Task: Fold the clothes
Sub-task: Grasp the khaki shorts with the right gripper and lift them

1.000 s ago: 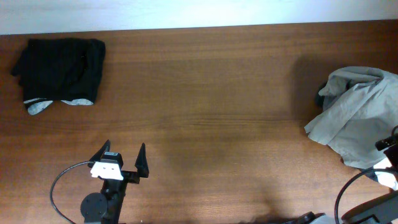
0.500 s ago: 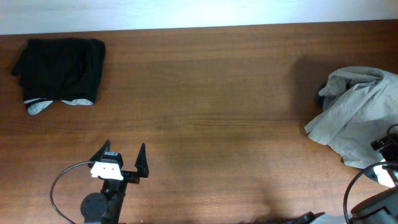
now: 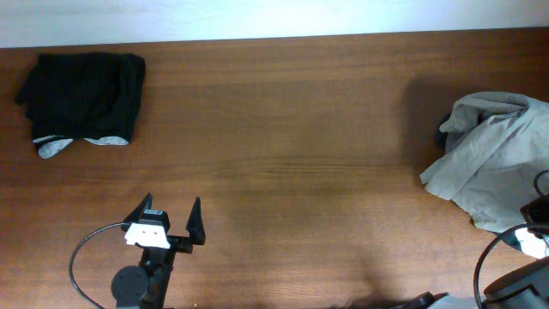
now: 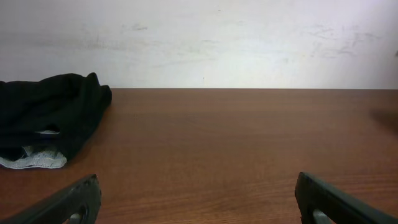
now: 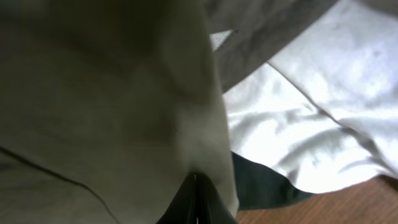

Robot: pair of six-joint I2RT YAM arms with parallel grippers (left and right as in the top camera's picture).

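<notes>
The clothes lie in two heaps. A crumpled pale khaki pair of shorts (image 3: 493, 163) is at the table's right edge. A black garment (image 3: 81, 90) with a grey-white hem lies at the far left, also in the left wrist view (image 4: 50, 112). My right gripper (image 5: 196, 186) is shut on a fold of the khaki shorts (image 5: 106, 93), beside white fabric (image 5: 311, 112) and a dark teal piece (image 5: 261, 183). In the overhead view only part of the right gripper (image 3: 540, 210) shows at the frame edge. My left gripper (image 3: 171, 204) stands open and empty near the front left, its jaws wide apart (image 4: 199, 202).
The brown wooden table (image 3: 283, 129) stretches between the two heaps. A pale wall (image 4: 199, 37) runs behind its far edge. A black cable (image 3: 81, 257) loops beside the left arm's base.
My right gripper has shut on the khaki fabric and moved slightly down. The left arm and both heaps have not moved.
</notes>
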